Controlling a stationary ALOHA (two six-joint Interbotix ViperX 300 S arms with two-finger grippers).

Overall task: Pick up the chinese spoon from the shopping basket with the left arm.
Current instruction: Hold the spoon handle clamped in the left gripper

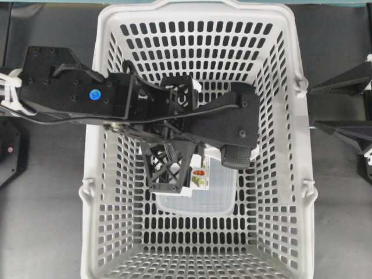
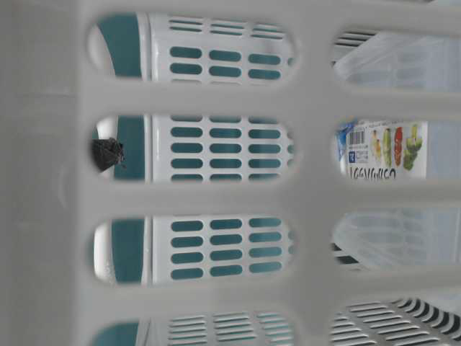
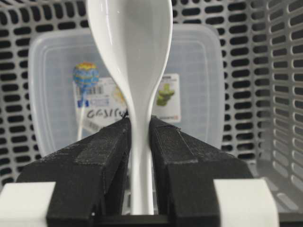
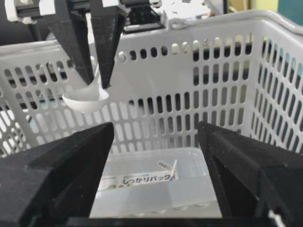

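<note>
The white chinese spoon (image 3: 130, 47) hangs bowl-down in my left gripper (image 3: 140, 124), which is shut on its handle, one black finger (image 3: 111, 146) on each side. From the right wrist view, the spoon (image 4: 85, 100) hangs in the air inside the shopping basket (image 4: 227, 21), well above its floor, under the left gripper (image 4: 97, 84). Overhead, the left arm (image 1: 87, 93) reaches over the basket (image 1: 99, 70) and hides the spoon. My right gripper (image 4: 155, 130) is open and holds nothing. Overhead, the right gripper (image 1: 313, 107) stands just outside the basket's right wall.
A clear lidded food box (image 3: 199, 85) with a colourful label lies on the basket floor below the spoon; a lollipop (image 3: 85, 78) lies on its lid. The box (image 1: 200, 195) sits mid-basket overhead. At table level, the basket's slotted wall (image 2: 216, 194) fills the view.
</note>
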